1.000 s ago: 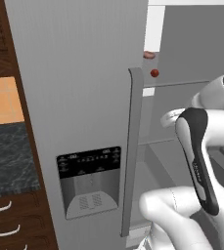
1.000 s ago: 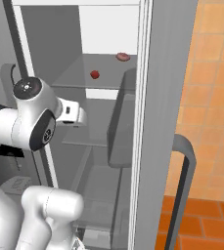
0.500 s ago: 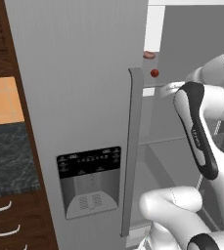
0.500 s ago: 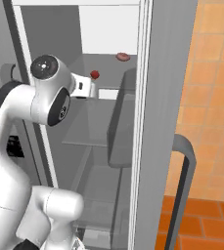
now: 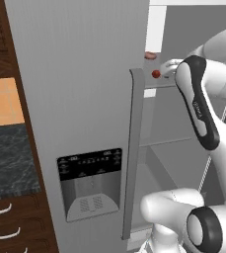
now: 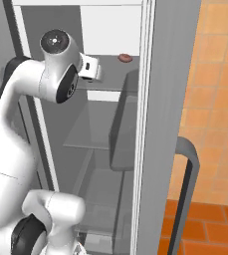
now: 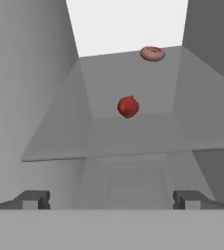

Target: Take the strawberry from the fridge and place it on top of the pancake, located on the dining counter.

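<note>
The strawberry [image 7: 128, 106], small and dark red, lies on an upper grey shelf [image 7: 133, 132] inside the open fridge [image 5: 85, 99]. In the left base view the strawberry [image 5: 156, 74] sits just left of my hand. My gripper [image 7: 111, 200] is open, its fingertips [image 7: 35, 199] spread wide, a short way in front of the fruit and aimed at it, with nothing between them. In the right base view the gripper [image 6: 94, 70] reaches into the fridge [image 6: 110, 124] at upper-shelf height, and the hand hides the strawberry. The dining counter and pancake are out of view.
A paler pink oblong item [image 7: 152, 53] lies further back on the same shelf [image 5: 150, 56] [image 6: 125, 58]. The closed fridge door with its long handle [image 5: 134, 148] and dispenser panel [image 5: 90, 183] stands left. The open door's edge [image 6: 150, 124] and handle [image 6: 185, 189] stand right. Lower shelves [image 6: 100, 134] sit beneath.
The arm has lifted and stretched forward into the fridge, bringing the hand up to the upper shelf and close to the strawberry. The strawberry and pink item have not moved.
</note>
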Motion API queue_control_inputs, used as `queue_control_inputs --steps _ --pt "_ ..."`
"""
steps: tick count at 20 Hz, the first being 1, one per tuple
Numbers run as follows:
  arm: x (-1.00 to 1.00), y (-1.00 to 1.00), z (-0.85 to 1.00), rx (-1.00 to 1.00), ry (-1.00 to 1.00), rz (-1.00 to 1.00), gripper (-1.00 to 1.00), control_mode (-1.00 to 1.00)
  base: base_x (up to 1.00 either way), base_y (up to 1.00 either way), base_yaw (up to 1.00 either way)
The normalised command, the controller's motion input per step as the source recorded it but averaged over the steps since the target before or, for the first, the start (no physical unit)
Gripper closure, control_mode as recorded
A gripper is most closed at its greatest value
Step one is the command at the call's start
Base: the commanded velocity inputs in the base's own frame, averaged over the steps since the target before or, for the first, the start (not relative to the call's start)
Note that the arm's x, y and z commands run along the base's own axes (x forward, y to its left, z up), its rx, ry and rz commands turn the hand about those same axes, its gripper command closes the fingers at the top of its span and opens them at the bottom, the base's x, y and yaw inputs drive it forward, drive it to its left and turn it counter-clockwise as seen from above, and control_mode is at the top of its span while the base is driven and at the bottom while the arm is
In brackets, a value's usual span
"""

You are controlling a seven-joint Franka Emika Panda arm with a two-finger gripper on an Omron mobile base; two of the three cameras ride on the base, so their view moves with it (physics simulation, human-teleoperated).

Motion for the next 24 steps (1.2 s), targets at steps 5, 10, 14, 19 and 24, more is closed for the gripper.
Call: queue_control_inputs --steps 5,10,14,19,24 --pt "0.73 0.00 -0.08 0.00 0.00 0.00 -1.00 -1.00 0.00 0.00 0.00" --pt "0.77 0.00 -0.14 -0.02 0.01 0.00 -1.00 -1.00 0.00 0.00 0.00" --pt "0.72 -0.14 -0.07 0.00 0.08 -0.01 -1.00 -1.00 0.00 0.00 0.00" --pt "0.62 -0.01 -0.21 -0.05 0.06 0.00 -1.00 -1.00 0.00 0.00 0.00" --pt "0.43 0.00 -0.15 -0.10 0.00 0.00 -1.00 -1.00 0.00 0.00 0.00"
